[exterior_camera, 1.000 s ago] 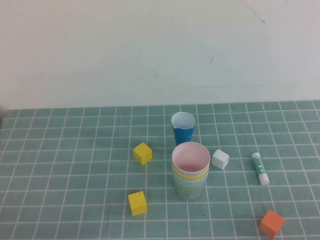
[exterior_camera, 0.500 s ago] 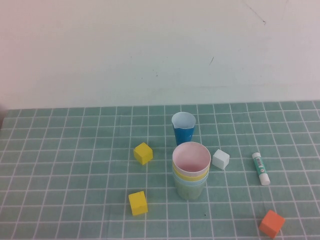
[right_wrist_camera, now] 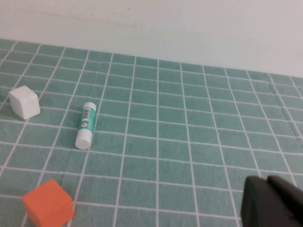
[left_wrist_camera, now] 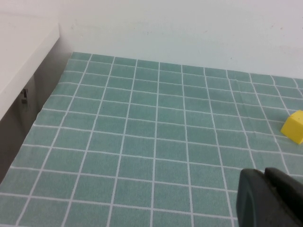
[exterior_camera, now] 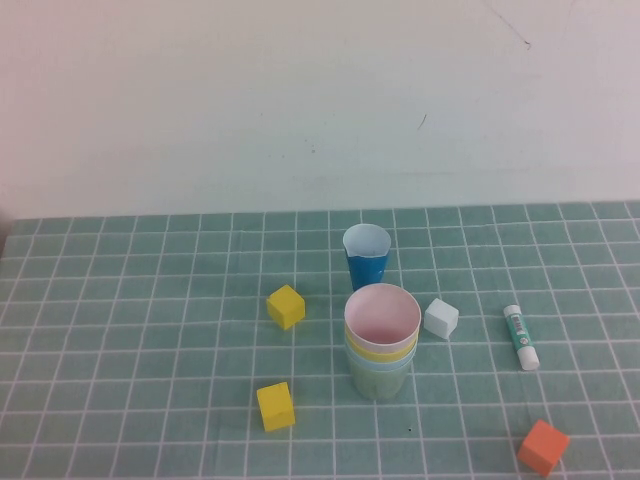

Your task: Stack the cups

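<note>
L tool (left_wrist_camera: 271, 198) & R tool (right_wrist_camera: 273, 203) both closed, empty, parked well above mat.

Green gridded mat (exterior_camera: 150, 330) under cups (exterior_camera: 381, 345), blocks (exterior_camera: 285, 306)

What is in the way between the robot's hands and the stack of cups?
Nothing visible. The stack of cups stands by a blue cup and a white block, pink cup on top. Both hands are shut and pulled back, out of the high view: the left hand near a yellow block, the right hand past the glue stick.
</note>
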{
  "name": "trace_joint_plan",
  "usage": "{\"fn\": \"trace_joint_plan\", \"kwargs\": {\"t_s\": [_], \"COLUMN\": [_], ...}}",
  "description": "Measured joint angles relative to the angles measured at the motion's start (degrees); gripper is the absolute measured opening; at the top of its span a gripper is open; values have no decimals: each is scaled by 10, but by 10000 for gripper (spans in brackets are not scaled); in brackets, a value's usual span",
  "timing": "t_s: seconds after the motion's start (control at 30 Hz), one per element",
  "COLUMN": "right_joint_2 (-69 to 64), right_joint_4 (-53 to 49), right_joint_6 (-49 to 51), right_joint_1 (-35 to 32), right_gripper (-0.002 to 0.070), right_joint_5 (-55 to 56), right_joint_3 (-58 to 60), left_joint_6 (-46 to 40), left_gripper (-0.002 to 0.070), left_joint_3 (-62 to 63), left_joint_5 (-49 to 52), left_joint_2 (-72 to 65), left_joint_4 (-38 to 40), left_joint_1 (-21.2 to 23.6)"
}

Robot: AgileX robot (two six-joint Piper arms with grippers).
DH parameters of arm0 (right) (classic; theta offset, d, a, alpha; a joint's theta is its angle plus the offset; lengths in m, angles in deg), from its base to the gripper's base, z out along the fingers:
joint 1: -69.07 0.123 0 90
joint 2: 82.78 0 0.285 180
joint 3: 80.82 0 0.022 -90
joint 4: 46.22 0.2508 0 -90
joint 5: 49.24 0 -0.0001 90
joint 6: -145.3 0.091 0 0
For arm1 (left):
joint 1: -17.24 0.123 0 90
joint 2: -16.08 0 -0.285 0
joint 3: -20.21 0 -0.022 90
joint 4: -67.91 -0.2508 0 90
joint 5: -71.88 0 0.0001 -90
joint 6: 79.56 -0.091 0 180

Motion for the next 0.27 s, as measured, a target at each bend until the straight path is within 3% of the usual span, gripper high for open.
{"fn": "trace_joint_plan", "kwargs": {"t_s": [0.27], "right_joint_2": [0], "right_joint_4": [9], "right_joint_6": [-1], "right_joint_1": [-16], "right_gripper": [-1], "right_joint_5": [0], "right_joint_3": [0], "left_joint_6": [-1], "left_gripper": [-2], "left_joint_3": [0], "left_joint_5": [0], "left_joint_2": [0], "left_joint_4": [0], "left_joint_1": [0]}}
